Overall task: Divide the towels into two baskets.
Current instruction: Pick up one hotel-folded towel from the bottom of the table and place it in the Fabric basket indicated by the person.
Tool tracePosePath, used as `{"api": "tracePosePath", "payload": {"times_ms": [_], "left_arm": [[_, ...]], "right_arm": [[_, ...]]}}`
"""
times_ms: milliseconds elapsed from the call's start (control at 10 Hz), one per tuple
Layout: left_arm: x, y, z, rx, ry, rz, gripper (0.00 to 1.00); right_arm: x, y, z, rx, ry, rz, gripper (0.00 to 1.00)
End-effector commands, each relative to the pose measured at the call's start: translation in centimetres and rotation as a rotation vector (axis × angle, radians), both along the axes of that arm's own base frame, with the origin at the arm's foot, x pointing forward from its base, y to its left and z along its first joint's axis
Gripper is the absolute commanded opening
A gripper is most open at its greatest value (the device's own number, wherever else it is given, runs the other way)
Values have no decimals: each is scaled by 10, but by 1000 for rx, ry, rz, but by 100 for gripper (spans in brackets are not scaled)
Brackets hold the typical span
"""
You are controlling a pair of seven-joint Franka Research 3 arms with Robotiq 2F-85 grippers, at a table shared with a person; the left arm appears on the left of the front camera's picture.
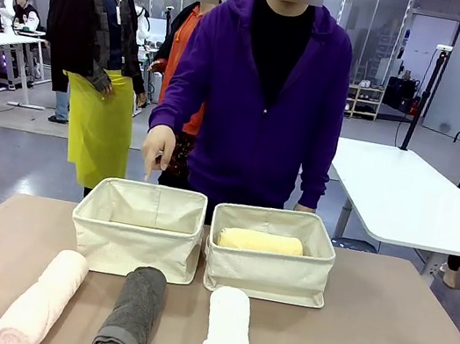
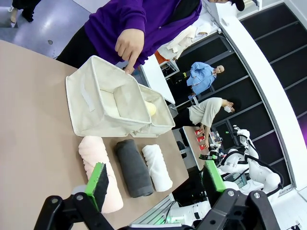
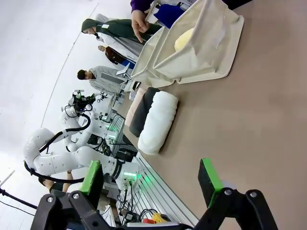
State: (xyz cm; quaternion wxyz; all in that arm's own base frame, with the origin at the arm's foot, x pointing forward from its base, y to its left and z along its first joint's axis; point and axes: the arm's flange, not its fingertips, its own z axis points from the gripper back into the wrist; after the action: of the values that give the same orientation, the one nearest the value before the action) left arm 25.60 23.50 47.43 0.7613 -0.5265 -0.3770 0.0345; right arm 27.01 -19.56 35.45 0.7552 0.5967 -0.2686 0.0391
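Your left and right jaws both stand released, empty. The yellow towel [image 1: 260, 242] lies in the basket [image 1: 266, 278] at 1 o'clock. The pink towel [image 1: 42, 299], grey towel [image 1: 132, 315] and white towel [image 1: 229, 339] lie on the surface [image 1: 378, 341] at 7, 6 and 5 o'clock.

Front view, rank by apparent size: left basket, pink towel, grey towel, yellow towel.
1. Left basket, largest.
2. Pink towel and grey towel: look alike, both nearer the camera and reaching the bottom edge, so not ranked apart.
3. Yellow towel, smallest as seen; the wall of the right basket hides its lower part.
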Motion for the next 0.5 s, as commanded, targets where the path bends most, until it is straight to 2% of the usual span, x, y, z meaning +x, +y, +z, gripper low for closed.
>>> {"api": "tracePosePath", "payload": {"times_ms": [0, 400], "left_arm": [[-1, 3, 2, -13, -24, -3, 100], [-1, 3, 2, -13, -24, -3, 100]], "right_arm": [[-2, 1, 4, 1, -18, -6, 100], [-2, 1, 4, 1, -18, -6, 100]]}}
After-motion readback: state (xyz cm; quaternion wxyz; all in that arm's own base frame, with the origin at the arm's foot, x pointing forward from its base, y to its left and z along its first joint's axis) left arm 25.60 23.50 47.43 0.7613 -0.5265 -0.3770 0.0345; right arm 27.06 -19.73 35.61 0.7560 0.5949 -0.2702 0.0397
